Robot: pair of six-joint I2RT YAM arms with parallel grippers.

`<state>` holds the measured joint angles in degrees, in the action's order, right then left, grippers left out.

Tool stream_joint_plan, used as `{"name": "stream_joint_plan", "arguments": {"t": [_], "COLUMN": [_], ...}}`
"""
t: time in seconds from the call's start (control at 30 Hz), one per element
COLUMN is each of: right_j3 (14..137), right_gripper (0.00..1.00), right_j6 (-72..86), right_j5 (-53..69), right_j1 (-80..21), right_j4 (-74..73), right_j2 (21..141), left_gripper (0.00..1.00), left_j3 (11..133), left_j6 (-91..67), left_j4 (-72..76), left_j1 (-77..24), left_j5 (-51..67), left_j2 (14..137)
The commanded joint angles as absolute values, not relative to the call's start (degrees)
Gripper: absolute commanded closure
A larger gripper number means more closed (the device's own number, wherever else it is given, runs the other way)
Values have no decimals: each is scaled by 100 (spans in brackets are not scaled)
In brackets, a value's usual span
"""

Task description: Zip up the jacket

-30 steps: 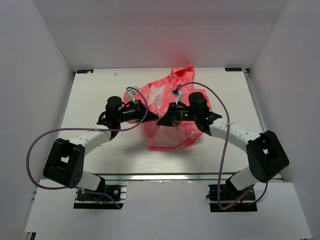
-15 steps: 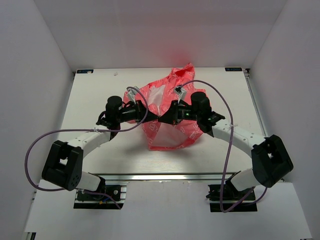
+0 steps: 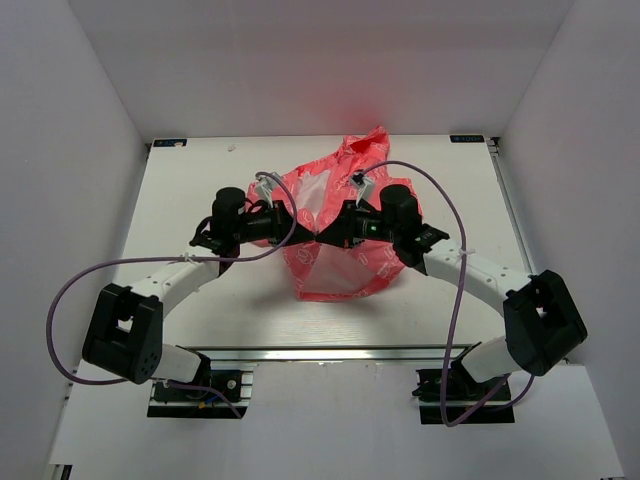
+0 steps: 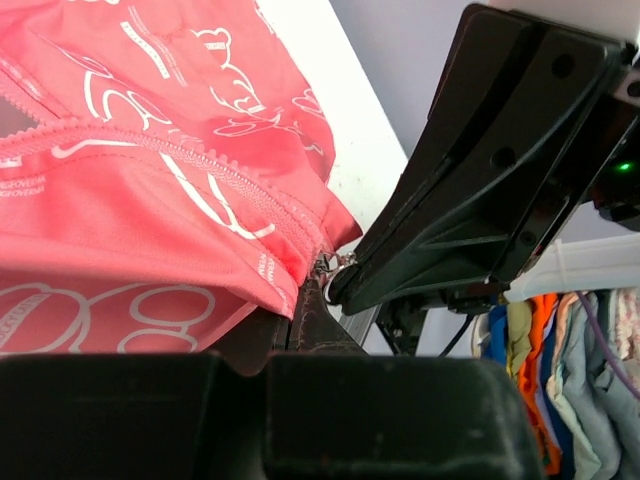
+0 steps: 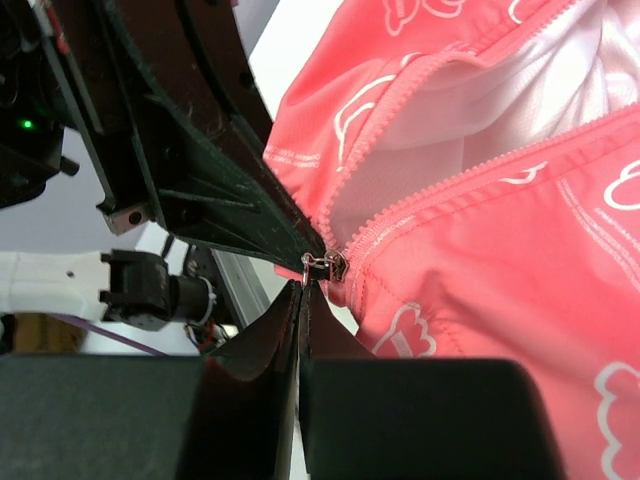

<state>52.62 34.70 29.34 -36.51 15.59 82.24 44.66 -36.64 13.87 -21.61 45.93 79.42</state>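
Here's the coral-pink jacket (image 3: 345, 215), bunched up in the middle of the table (image 3: 200, 180), with both arms meeting nose to nose at the foot of its zipper; the left gripper (image 4: 306, 310) has its jaws pressed together on the fabric right beneath the slider (image 5: 331, 266), and the right gripper (image 5: 302, 298) has its jaws closed on the little metal pull tab (image 5: 311, 264); above the slider the tooth rows (image 5: 480, 180) fan apart with white lining (image 5: 540, 80) showing between them, so the zip looks barely begun; to do this well, I'd say the left should anchor that bottom end so the track stays taut, while the right draws the tab slowly along the line of the teeth rather than lifting it, since thin cloth could catch in the slider; now the blind spots: from overhead the grippers cover the zipper's foot entirely; whether the pin sits fully home in the slider cannot be told; how much cloth the left jaws hold is hidden by its own fingers; the zipper's upper run is cut off in both wrist views.
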Motion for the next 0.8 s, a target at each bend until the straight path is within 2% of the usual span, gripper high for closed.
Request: {"name": "stream_joint_plan", "arguments": {"t": [0.0,0.07,0.2,0.33,0.47,0.63,0.77], "right_j3": [5502,5598,5986,5933,5941,5749,5607], "right_gripper": [100,100,100,100,100,100,100], "right_j6": [3927,3911,3560,3367,3366,3278,3086], "right_j5": [2294,2355,2366,1890,2520,3199,3085], "right_j1": [-3428,-3393,-3393,-3349,-3340,-3340,-3366], "right_j4": [2742,2655,1575,1467,1705,1504,1031], "right_j2": [8112,8173,8385,8218,8323,8367,8314], "left_gripper": [100,100,100,100,100,100,100], "left_j3": [4535,4535,4517,4597,4676,4684,4676], "left_j6": [-3068,-2901,-2874,-2593,-2531,-2882,-3189], "left_j4": [124,-193,-141,-518,-782,-291,139], "left_j1": [-2267,-2285,-2311,-2382,-2399,-2399,-2399], "left_j5": [5036,5027,5044,5089,4966,4834,4720], "left_j2": [7866,7831,7787,7778,7770,7796,7813]}}
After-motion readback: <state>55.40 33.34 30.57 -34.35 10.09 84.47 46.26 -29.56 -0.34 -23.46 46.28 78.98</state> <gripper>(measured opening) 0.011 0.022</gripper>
